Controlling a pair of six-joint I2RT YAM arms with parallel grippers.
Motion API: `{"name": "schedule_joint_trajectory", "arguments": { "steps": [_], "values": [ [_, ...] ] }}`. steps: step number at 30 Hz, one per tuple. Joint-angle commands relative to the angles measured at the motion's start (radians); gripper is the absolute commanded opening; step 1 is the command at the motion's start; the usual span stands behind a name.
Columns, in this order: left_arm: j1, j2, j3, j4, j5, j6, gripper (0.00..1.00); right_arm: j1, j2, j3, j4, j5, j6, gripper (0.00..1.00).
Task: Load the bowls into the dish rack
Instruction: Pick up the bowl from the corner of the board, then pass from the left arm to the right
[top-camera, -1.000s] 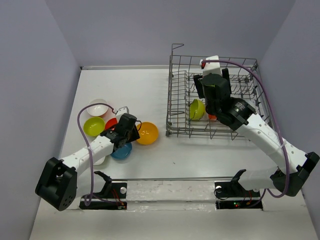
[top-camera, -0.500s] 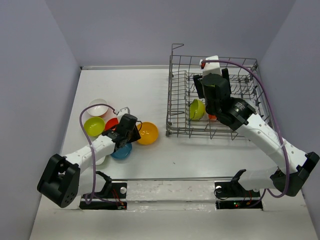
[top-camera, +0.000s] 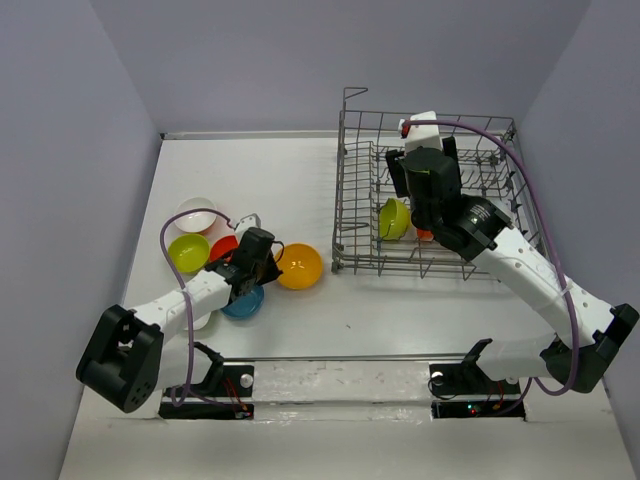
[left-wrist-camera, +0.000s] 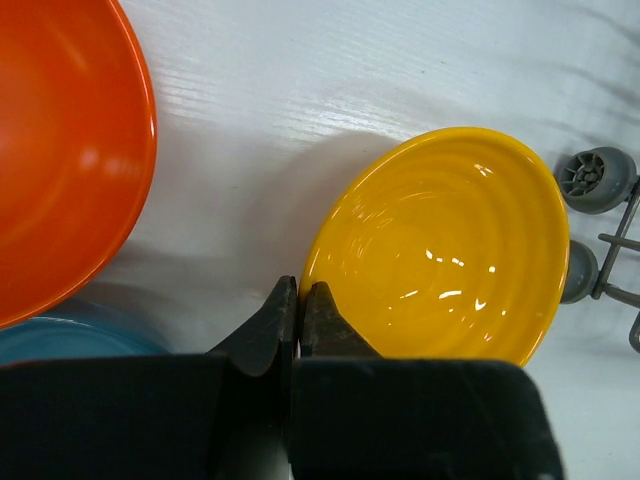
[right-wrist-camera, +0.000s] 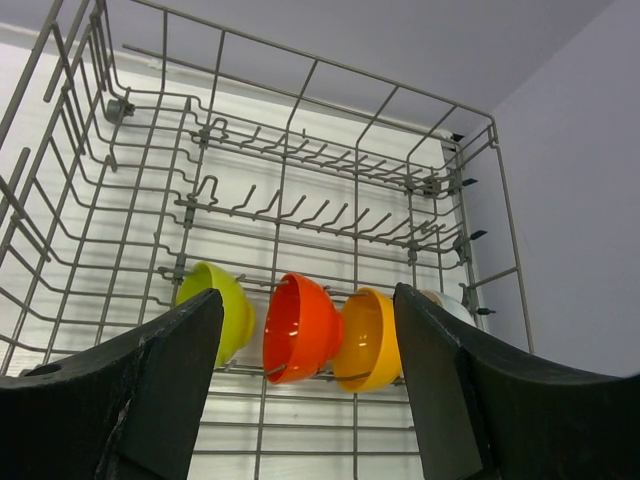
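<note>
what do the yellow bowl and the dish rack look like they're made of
Yellow bowl: glossy glazed ceramic or hard plastic. It shows sharp light glints and faint concentric rings inside, but the look alone can't settle which. Dish rack: thin grey metal wire with a dull finish, possibly coated, formed into grid sides and upright tines.

dish rack (right-wrist-camera: 300, 212) | lime bowl (right-wrist-camera: 228, 312); red bowl (right-wrist-camera: 300, 328); orange bowl (right-wrist-camera: 368, 340); on edge
</note>
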Motion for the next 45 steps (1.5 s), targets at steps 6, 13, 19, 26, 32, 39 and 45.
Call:
{"name": "schedule_joint_trajectory", "arguments": {
  "steps": [6, 13, 19, 26, 32, 39, 45],
  "values": [
    [0.003, -0.077, 0.049, -0.057, -0.014, 0.02, 0.0, -0.001, -0.006, 0.02, 0.033, -0.036, 0.019, 0.74],
    [0.007, -0.21, 0.29, -0.226, -0.078, 0.098, 0.0, -0.001, 0.012, 0.092, 0.001, -0.134, 0.068, 0.74],
    [0.01, -0.244, 0.451, -0.317, -0.133, 0.155, 0.0, -0.001, 0.023, 0.178, -0.042, -0.331, 0.178, 0.74],
    [0.01, -0.217, 0.587, -0.323, -0.136, 0.193, 0.0, -0.001, 0.084, 0.295, -0.064, -0.635, 0.304, 0.73],
    [0.01, -0.188, 0.652, -0.288, -0.092, 0.221, 0.0, -0.001, 0.164, 0.341, -0.052, -0.783, 0.404, 0.71],
    [0.01, -0.102, 0.758, -0.255, -0.057, 0.238, 0.0, -0.001, 0.204, 0.353, -0.036, -0.847, 0.448, 0.69],
    [0.009, -0.049, 0.811, -0.228, -0.023, 0.236, 0.0, -0.001, 0.224, 0.358, -0.036, -0.859, 0.462, 0.68]
  ]
}}
